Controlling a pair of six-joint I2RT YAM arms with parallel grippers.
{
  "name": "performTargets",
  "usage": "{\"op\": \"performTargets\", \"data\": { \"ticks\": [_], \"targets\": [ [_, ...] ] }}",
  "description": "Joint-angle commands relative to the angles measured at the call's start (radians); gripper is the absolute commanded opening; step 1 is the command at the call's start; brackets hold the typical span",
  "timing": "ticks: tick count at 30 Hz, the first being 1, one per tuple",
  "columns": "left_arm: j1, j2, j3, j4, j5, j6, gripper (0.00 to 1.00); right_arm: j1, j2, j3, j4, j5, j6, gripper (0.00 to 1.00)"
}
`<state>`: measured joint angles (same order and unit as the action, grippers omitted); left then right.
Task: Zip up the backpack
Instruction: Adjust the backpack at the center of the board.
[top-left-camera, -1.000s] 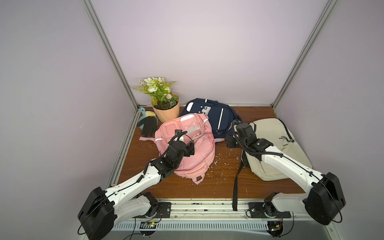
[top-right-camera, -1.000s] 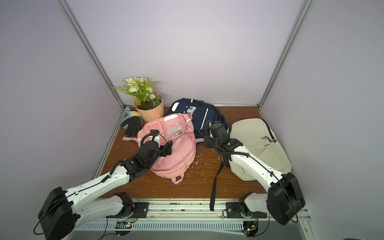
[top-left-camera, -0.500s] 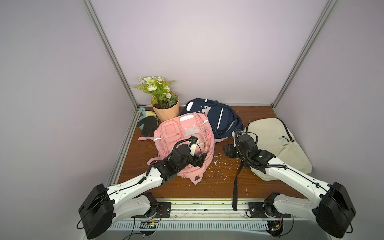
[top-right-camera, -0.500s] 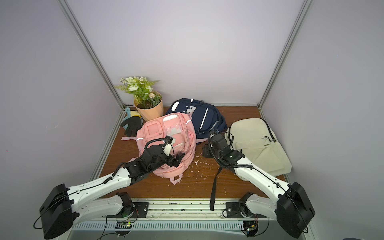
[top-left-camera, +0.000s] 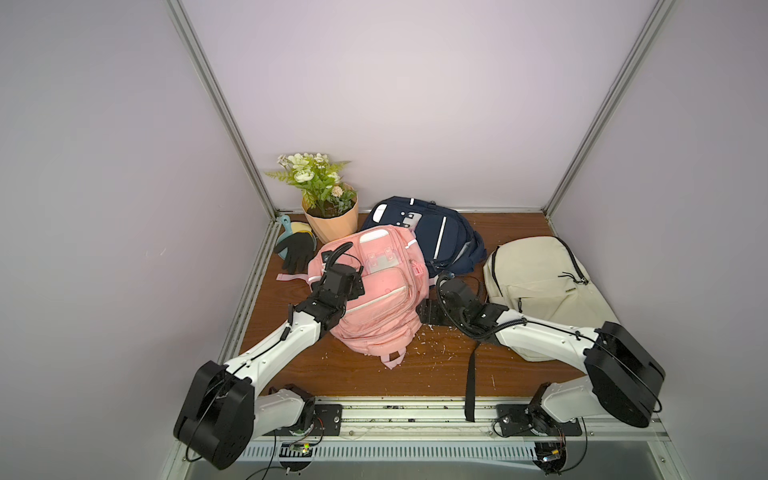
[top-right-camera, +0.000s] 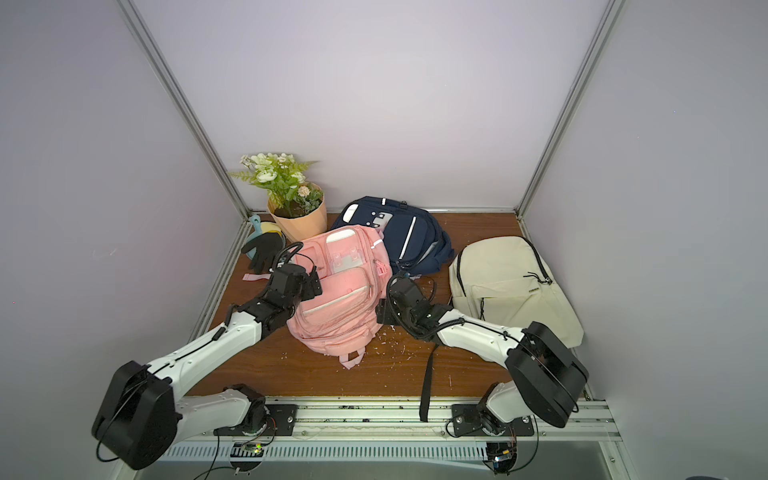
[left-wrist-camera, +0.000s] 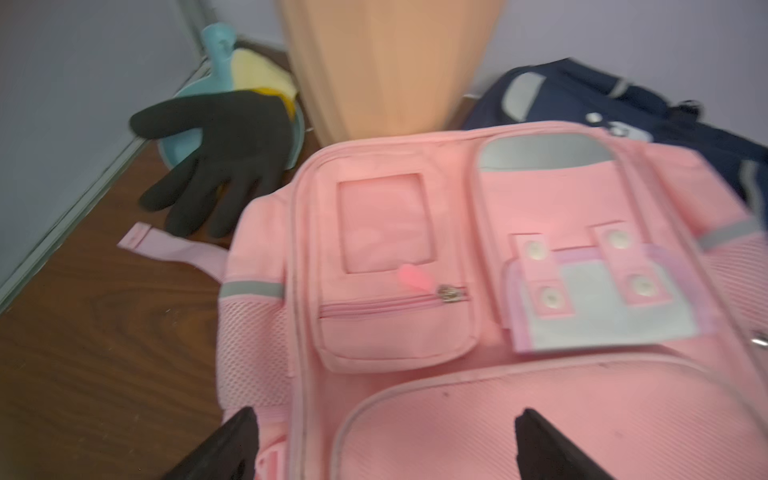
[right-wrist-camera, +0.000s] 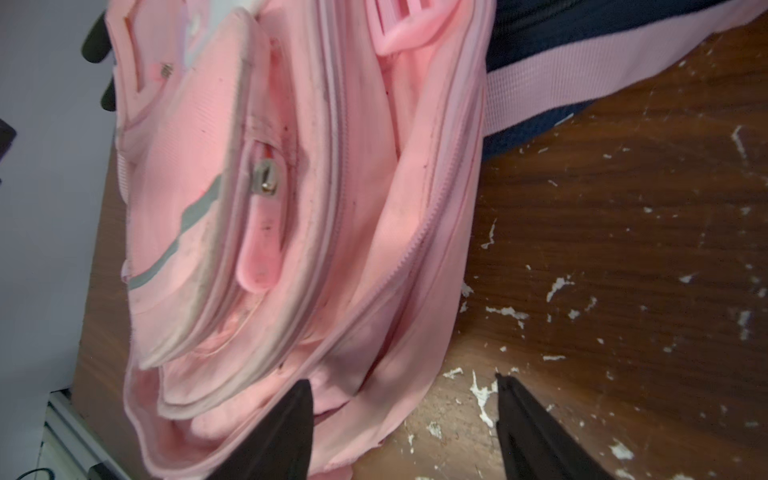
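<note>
Since the earlier frame the left gripper (top-left-camera: 347, 279) has shifted toward the left rear of the pink backpack (top-left-camera: 376, 307), and the right gripper (top-left-camera: 427, 312) has moved up to its right edge.

Both top views: the backpack lies flat mid-table (top-left-camera: 436, 374), overlapping a navy backpack (top-left-camera: 440, 237), with a beige backpack (top-left-camera: 536, 282) beside it.

Left wrist view: fingers (left-wrist-camera: 232, 449) spread wide above the front pocket, holding nothing; the small-pocket zipper pull (left-wrist-camera: 451, 293) is ahead.

Right wrist view: fingers (right-wrist-camera: 536, 436) parted and empty, one possibly brushing fabric; a zipper slider (right-wrist-camera: 266, 178) lies beyond.
</note>
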<state>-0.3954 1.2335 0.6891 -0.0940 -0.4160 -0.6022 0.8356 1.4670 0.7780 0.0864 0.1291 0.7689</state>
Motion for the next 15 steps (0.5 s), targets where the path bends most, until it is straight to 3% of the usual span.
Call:
{"op": "performTargets", "data": {
  "ticks": [1,5,8,12,15],
  "targets": [
    [0.089,0.059,-0.002,-0.049,-0.017,-0.123,0.97,0.01,0.034,0.057,0.019,0.033,0.031,0.72],
    [0.118,0.139,-0.003,-0.033,0.01,-0.128,0.97,0.014,0.084,0.05,0.061,-0.02,0.015,0.69],
    [0.117,0.181,-0.024,-0.006,0.057,-0.126,1.0,0.02,0.115,0.044,0.067,-0.025,0.014,0.61],
    [0.107,0.197,-0.072,0.027,0.125,-0.125,0.82,0.019,0.106,0.034,0.026,0.039,0.016,0.4],
    [0.046,0.179,-0.09,0.021,0.105,-0.136,0.72,0.016,0.065,0.044,-0.04,0.127,0.005,0.24]
  ]
}}
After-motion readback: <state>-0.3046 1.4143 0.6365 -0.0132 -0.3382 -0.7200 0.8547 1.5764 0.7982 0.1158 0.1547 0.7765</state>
